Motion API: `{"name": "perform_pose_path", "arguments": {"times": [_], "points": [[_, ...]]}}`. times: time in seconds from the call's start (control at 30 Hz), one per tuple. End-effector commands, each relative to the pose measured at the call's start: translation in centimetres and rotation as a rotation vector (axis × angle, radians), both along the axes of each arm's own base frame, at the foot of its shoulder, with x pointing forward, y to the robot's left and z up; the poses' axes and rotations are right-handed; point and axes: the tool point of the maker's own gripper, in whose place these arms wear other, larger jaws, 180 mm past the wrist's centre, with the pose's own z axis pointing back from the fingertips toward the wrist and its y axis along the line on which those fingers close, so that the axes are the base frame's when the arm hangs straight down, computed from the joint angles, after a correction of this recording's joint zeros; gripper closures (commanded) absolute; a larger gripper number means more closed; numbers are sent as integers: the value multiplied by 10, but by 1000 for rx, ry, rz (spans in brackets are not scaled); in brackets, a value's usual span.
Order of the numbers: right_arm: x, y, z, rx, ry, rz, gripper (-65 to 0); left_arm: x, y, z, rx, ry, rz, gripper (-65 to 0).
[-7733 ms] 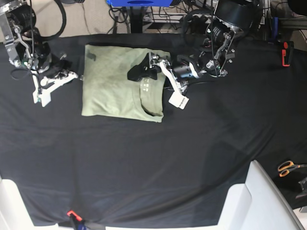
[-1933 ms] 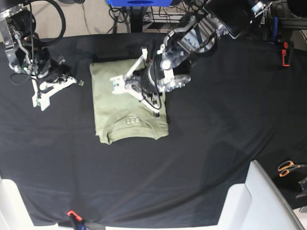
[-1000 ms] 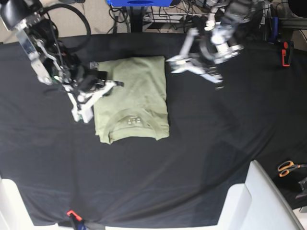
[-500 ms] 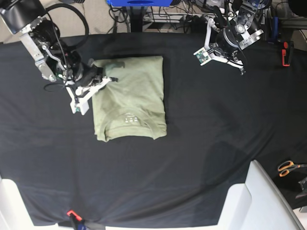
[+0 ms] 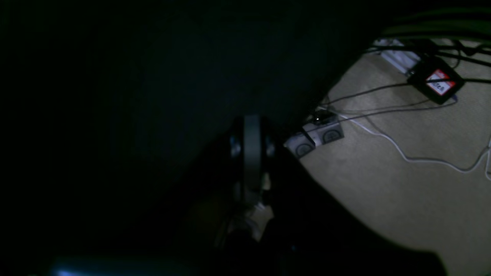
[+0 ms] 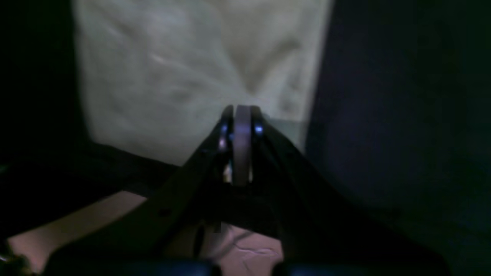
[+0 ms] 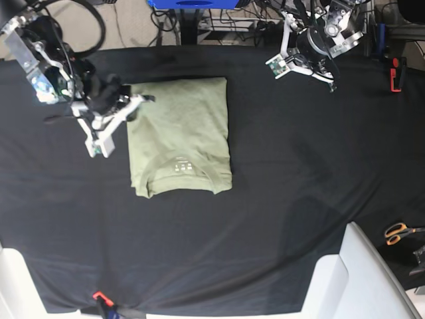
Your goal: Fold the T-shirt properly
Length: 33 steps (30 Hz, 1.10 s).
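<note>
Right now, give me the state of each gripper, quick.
Left gripper: fingers closed, holding nothing.
Right gripper: fingers closed, empty, beside the T-shirt.

Sage-green T-shirt [image 7: 179, 133] lies folded flat, neckline showing.

base view: looking straight down from high overhead, taking in the whole black cloth [image 7: 279, 199], with floor and cables along the 12 o'clock edge.
left wrist view: riding on the arm at 1 o'clock in the base view, looking close along the left gripper [image 5: 251, 126] over the cloth's far edge toward beige floor [image 5: 402, 191] and a power strip [image 5: 318, 136].
right wrist view: riding on the arm at 10 o'clock in the base view, looking close down past the right gripper [image 6: 238, 115] onto the T-shirt [image 6: 191, 69].
shared, base and right wrist: both are showing the T-shirt [image 7: 180, 136] and cloth beside it.
shared, base and left wrist: both are showing the cloth's far edge and cabled floor.
</note>
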Motion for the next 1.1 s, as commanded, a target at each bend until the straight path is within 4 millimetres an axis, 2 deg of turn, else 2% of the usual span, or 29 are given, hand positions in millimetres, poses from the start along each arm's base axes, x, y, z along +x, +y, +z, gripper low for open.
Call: {"name": "perform_pose_path", "arguments": {"times": [0.0, 0.1, 0.2, 0.27, 0.33, 0.43, 0.63, 0.7, 0.83, 0.93, 1.07], "points": [[8, -13, 7, -34, -51, -7, 0, 8, -4, 7, -34, -43, -6, 0], [-4, -50, -1, -134, -55, -66, 0, 16, 5, 16, -105, -106, 78, 0], [-22, -78, -3, -173, -33, -133, 0, 29, 31, 31, -198, -187, 223, 0], [-30, -91, 2, -184, -42, -163, 0, 34, 48, 38, -266, -234, 305, 0], [-37, -100, 9, -191, -68, -190, 0, 29, 66, 41, -311, -265, 382, 0], [-49, -108, 16, -235, -84, -159, 0, 15, 79, 42, -330, -284, 419, 0], [-89, -115, 10, -360, -52, -73, 0, -34, 77, 33, -374, -230, 447, 0], [-107, -119, 4, -393, -22, -50, 0, -58, 82, 23, -377, -191, 478, 0], [-141, -122, -4, -421, 51, -21, 0, -116, 102, -13, -378, -99, 601, 0], [-181, -113, -23, -410, 154, 22, 0, -159, 113, -33, -388, -55, 689, 0], [-236, -111, -68, -442, 325, 118, 0, -209, 123, -48, -401, -36, 817, 0]]}}
